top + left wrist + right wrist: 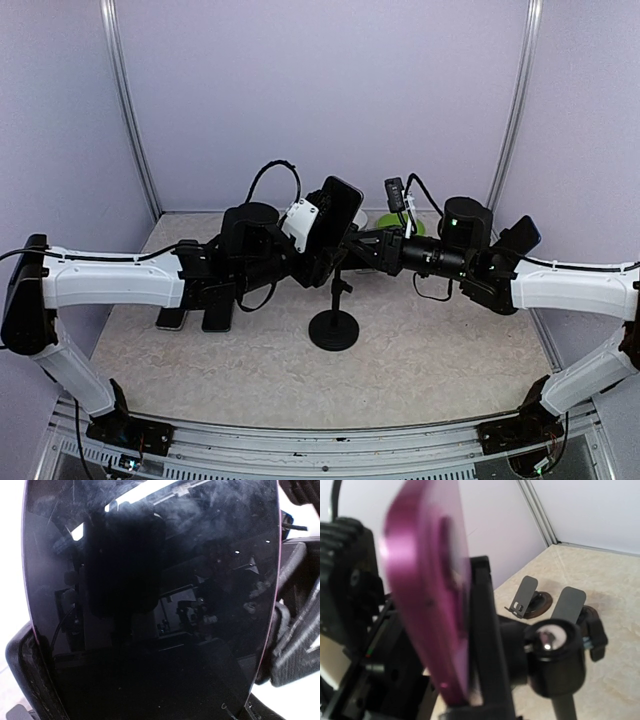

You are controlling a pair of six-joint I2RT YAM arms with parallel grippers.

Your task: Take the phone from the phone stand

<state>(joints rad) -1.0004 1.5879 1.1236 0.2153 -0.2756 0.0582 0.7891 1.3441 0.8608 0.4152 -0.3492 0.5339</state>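
The phone (338, 210) is tilted high above the table, at the head of the black phone stand (334, 330), which has a round base and a thin pole. My left gripper (322, 242) is shut on the phone. In the left wrist view the phone's dark screen (150, 580) fills the frame, with black fingers (30, 675) at both of its long edges. My right gripper (368, 246) comes in from the right and is shut on the stand's head. In the right wrist view the phone's magenta back (427, 590) leans against the stand's black cradle (487, 650), beside the ball joint (552, 650).
Two small dark folding stands (525, 597) (570, 605) sit on the beige tabletop under the left arm (195, 315). A green object (400, 225) lies at the back behind the right gripper. Purple walls close in the table's back and sides.
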